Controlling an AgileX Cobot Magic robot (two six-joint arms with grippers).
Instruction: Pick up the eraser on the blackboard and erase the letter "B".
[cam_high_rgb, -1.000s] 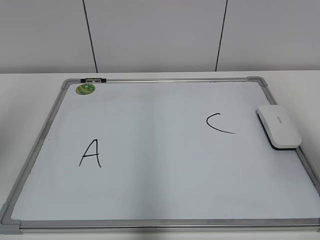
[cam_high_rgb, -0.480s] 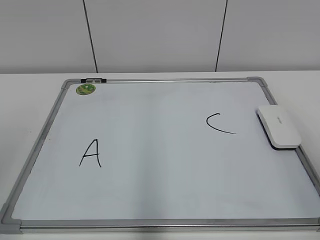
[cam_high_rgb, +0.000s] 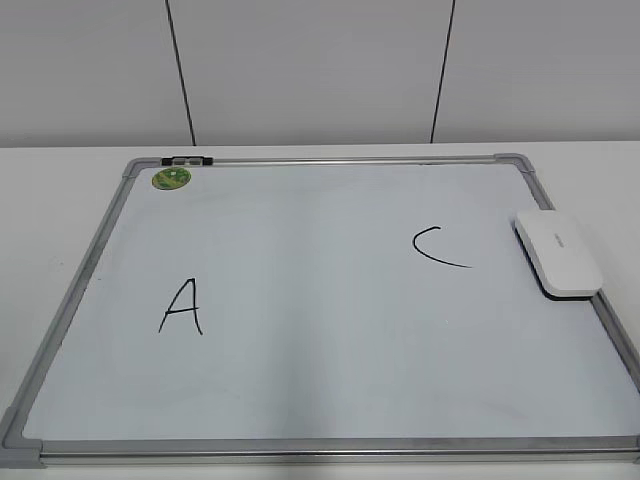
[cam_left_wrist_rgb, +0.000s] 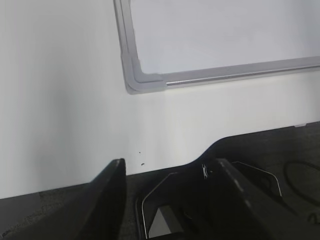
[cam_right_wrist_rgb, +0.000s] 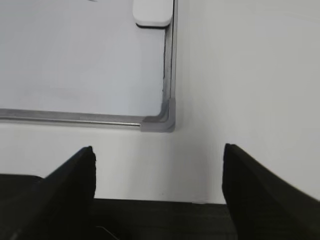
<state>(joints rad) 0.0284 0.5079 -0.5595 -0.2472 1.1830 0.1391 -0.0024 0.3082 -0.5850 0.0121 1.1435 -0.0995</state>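
The blackboard (cam_high_rgb: 330, 160) is a white board in a silver-grey frame, lying flat on the white table. The white eraser (cam_high_rgb: 558, 252) lies on its right edge, next to the black "C" (cam_high_rgb: 436, 247). No letter "B" shows; the board between the black "A" (cam_high_rgb: 182, 307) and the "C" is blank. Neither gripper shows in the exterior view. My left gripper (cam_left_wrist_rgb: 170, 167) is open and empty, off the board's near left corner (cam_left_wrist_rgb: 145, 82). My right gripper (cam_right_wrist_rgb: 157, 165) is open and empty, short of the near right corner (cam_right_wrist_rgb: 162, 122), with the eraser (cam_right_wrist_rgb: 152, 11) far ahead.
A round green magnet (cam_high_rgb: 171, 179) sits at the board's far left corner, by a small black clip (cam_high_rgb: 187, 159) on the frame. White table (cam_high_rgb: 60, 200) surrounds the board, with a white panelled wall behind. The table's dark front edge (cam_right_wrist_rgb: 160, 220) lies under both grippers.
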